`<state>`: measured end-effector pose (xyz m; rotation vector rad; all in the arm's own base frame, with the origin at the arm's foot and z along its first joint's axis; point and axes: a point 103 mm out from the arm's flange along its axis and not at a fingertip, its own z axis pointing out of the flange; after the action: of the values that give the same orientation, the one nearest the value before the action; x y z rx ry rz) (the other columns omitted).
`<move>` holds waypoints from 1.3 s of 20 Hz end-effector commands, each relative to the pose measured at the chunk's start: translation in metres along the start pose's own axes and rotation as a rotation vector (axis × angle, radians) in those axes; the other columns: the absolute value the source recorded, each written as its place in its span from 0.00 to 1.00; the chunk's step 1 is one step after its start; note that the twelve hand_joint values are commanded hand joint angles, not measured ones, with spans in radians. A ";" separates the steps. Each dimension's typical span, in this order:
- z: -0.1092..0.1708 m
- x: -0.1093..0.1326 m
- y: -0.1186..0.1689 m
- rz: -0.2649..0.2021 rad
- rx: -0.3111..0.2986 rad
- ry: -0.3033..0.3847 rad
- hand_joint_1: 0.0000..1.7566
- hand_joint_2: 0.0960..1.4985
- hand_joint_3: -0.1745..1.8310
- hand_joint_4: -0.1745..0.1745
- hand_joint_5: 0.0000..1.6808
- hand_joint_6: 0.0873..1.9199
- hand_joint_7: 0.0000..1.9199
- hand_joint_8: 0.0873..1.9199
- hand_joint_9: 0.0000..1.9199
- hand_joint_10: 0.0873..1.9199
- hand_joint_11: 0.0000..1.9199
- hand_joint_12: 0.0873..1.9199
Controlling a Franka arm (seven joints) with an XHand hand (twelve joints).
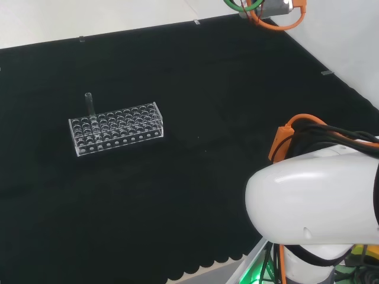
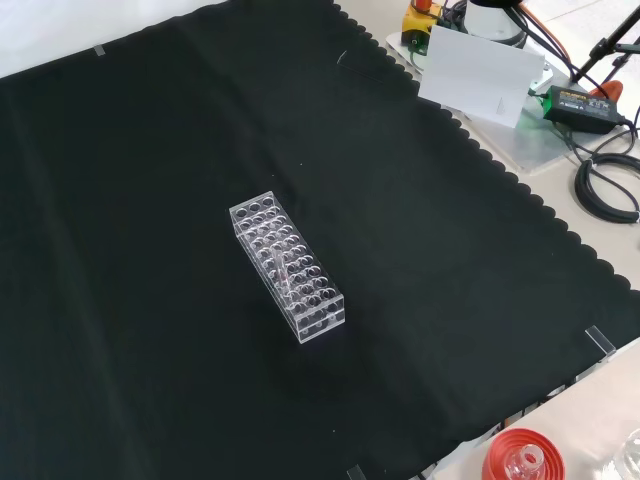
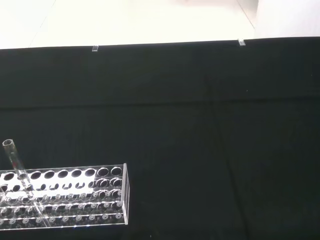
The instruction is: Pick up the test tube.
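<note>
Cloth (image 1: 195, 195), black and matte, covers the bench; its scalloped edge runs along the near side in the head view and along the right side in the front view. Whether the hand's fingers are apart or together cannot be told, so places are given from the wrist camera that rides with it. Nearest that camera stands a clear plastic rack (image 3: 65, 195), a long block with rows of round holes, resting flat on the cloth. 1 glass test tube (image 3: 12, 157) stands upright in a hole at the rack's far corner, its open top well above the rack. In the head view the tube (image 1: 89, 105) rises at the far left corner of the rack (image 1: 115, 128), well to the left of the white arm link (image 1: 314, 195) with its orange cable clip (image 1: 281, 142). Beyond the rack the cloth lies bare up to its far edge, held by small clear clips (image 3: 95, 48). Past that edge is a pale floor (image 3: 140, 20). In the front view a white card (image 2: 480, 75), black cables (image 2: 605, 185) and a red ribbed ring (image 2: 522, 458) lie off the cloth.
</note>
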<state>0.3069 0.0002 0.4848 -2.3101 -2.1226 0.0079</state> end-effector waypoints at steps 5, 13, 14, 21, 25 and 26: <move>-0.002 0.004 0.005 -0.013 -0.010 -0.006 0.36 0.47 0.31 0.52 0.07 0.01 0.00 0.31 0.01 0.48 0.00 0.69; 0.006 0.025 0.033 -0.095 0.025 -0.012 0.36 0.47 0.30 0.52 0.07 0.01 0.00 0.31 0.01 0.48 0.00 0.70; 0.008 0.029 0.038 -0.108 0.030 -0.014 0.36 0.47 0.30 0.52 0.07 0.01 0.00 0.31 0.01 0.48 0.00 0.70; 0.026 0.052 0.073 -0.174 0.090 -0.015 0.37 0.48 0.28 0.52 0.09 0.00 0.00 0.35 0.01 0.49 0.00 0.71; 0.037 0.062 0.094 -0.195 0.110 -0.025 0.37 0.48 0.28 0.52 0.09 0.00 0.00 0.36 0.02 0.49 0.00 0.71; 0.039 0.065 0.099 -0.198 0.112 -0.024 0.37 0.48 0.28 0.52 0.09 0.00 0.00 0.36 0.02 0.49 0.00 0.71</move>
<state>0.3772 0.0359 0.4550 -2.1128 -2.2329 0.1348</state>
